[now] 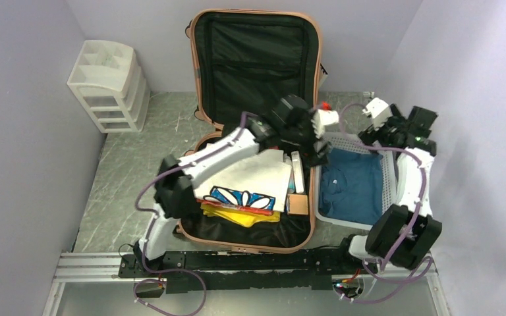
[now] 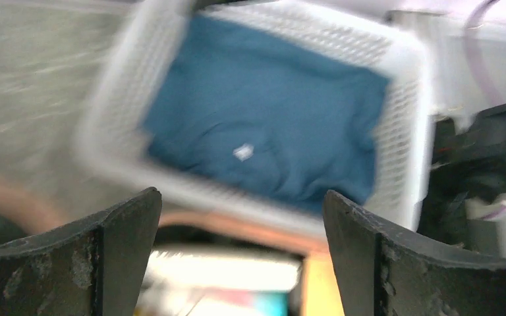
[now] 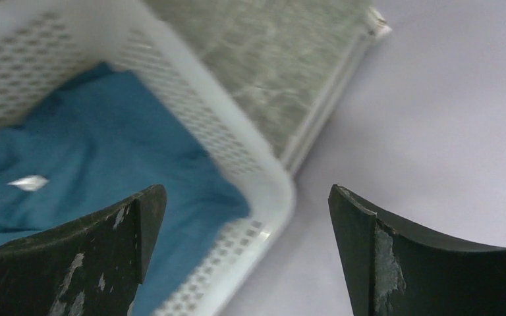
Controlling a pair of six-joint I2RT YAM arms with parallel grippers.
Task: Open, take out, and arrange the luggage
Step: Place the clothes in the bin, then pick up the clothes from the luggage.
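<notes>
Top cam looks down over whole table [image 1: 165,125]; both wrist cams close above same white basket [image 2: 405,118].

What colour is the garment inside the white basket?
The garment is teal blue; visible in left wrist view.

The left arm [image 1: 201,158] rises from its base, bends at the elbow and reaches forward and to the right, its wrist tipped downward. The left jaws stand wide apart with nothing between them. In the wrist view one worn, dark finger [image 2: 105,263] shows at each lower corner. The right arm [image 1: 412,181] folds at a low elbow, its forearm runs up and away from the base, and its wrist bends left. The right jaws are also spread wide and empty, their fingers [image 3: 99,263] scuffed. The right jaws sit near the left jaws, to their right, without touching.
</notes>
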